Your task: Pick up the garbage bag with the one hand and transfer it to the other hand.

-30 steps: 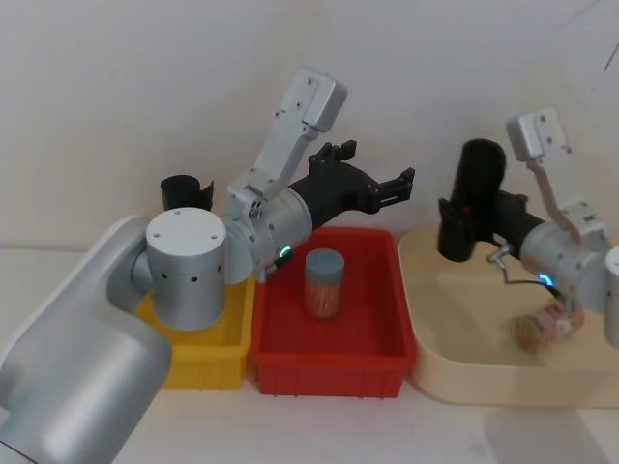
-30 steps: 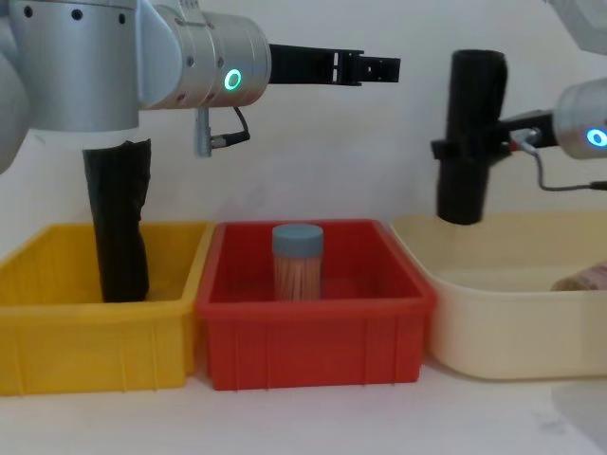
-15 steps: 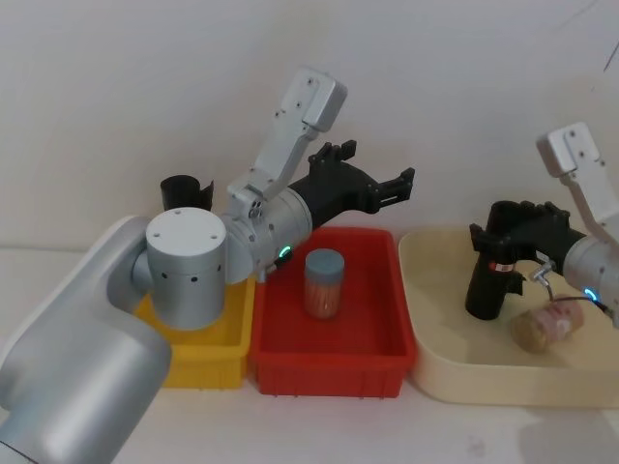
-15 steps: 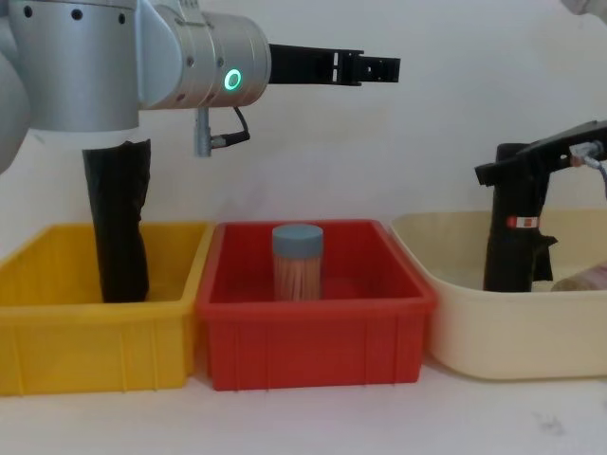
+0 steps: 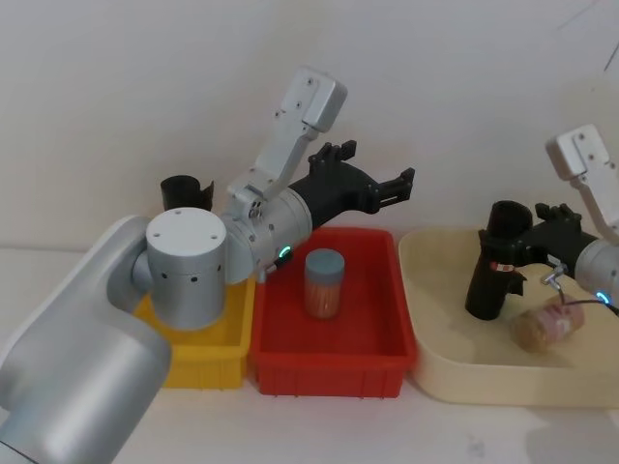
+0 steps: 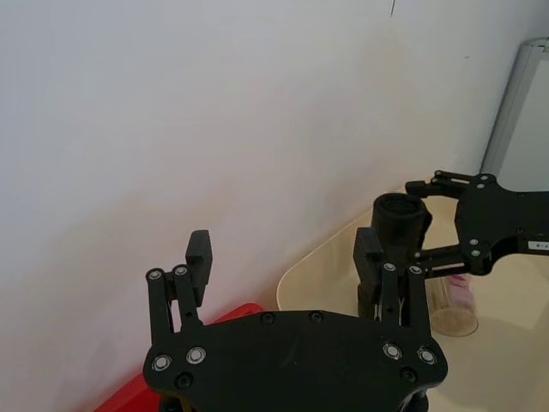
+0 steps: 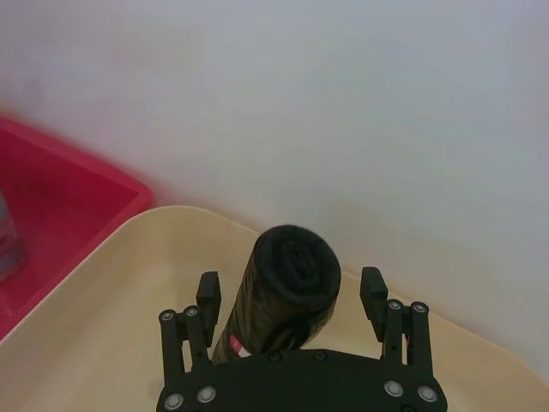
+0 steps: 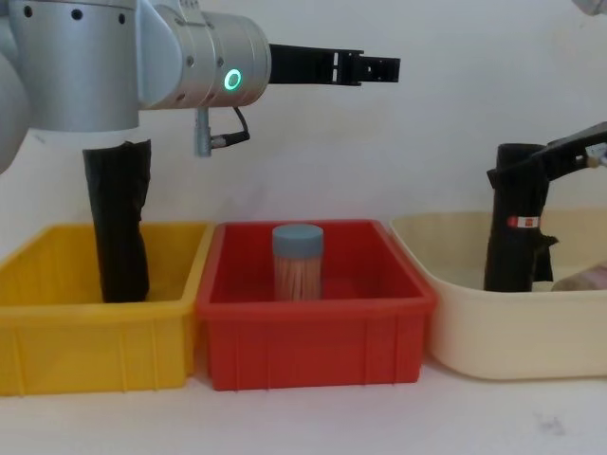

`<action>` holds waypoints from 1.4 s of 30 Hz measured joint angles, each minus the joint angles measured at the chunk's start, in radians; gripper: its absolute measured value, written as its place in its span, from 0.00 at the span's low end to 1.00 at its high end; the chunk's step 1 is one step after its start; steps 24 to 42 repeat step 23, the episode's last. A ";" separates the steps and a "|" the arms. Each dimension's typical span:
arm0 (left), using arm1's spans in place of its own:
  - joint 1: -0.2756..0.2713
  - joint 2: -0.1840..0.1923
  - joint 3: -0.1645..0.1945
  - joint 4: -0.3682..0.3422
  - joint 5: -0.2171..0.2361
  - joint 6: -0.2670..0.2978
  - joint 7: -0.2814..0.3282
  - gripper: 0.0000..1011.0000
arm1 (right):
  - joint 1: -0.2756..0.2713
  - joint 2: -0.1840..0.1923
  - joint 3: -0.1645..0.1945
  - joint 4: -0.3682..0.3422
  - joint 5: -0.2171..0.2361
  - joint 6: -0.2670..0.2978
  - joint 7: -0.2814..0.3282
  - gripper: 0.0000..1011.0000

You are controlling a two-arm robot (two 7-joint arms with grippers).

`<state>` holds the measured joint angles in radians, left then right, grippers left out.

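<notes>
Red-and-white label band (image 8: 519, 222) on garbage bag (image 8: 512, 218)

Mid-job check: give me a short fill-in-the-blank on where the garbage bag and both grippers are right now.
1. The garbage bag stands upright in the ____ tray.
2. The right gripper has its fingers ____, one on each side of the bag.
3. The left gripper is held high above the ____ bin.
4. That bin holds a jar with a ____ lid.

Missing words: cream; open; red; blue
</notes>
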<state>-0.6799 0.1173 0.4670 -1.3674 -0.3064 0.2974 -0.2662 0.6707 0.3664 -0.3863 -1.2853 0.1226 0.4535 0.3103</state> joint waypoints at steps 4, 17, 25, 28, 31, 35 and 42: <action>0.000 0.000 0.000 0.000 0.000 0.000 0.000 0.99 | -0.016 -0.001 0.016 -0.022 0.001 -0.003 -0.017 0.99; 0.000 0.000 0.000 0.000 0.000 0.000 0.000 0.99 | -0.119 -0.013 0.103 -0.175 0.014 -0.022 -0.119 0.99; 0.000 0.000 0.000 0.000 0.000 0.000 0.000 0.99 | -0.145 -0.017 0.126 -0.215 0.016 -0.026 -0.144 0.99; 0.000 0.000 0.000 0.000 0.000 0.000 0.000 0.99 | -0.145 -0.017 0.126 -0.215 0.016 -0.026 -0.144 0.99; 0.000 0.000 0.000 0.000 0.000 0.000 0.000 0.99 | -0.145 -0.017 0.126 -0.215 0.016 -0.026 -0.144 0.99; 0.000 0.000 0.000 0.000 0.000 0.000 0.000 0.99 | -0.145 -0.017 0.126 -0.215 0.016 -0.026 -0.144 0.99; 0.000 0.000 0.000 0.000 0.000 0.000 0.000 0.99 | -0.145 -0.017 0.126 -0.215 0.016 -0.026 -0.144 0.99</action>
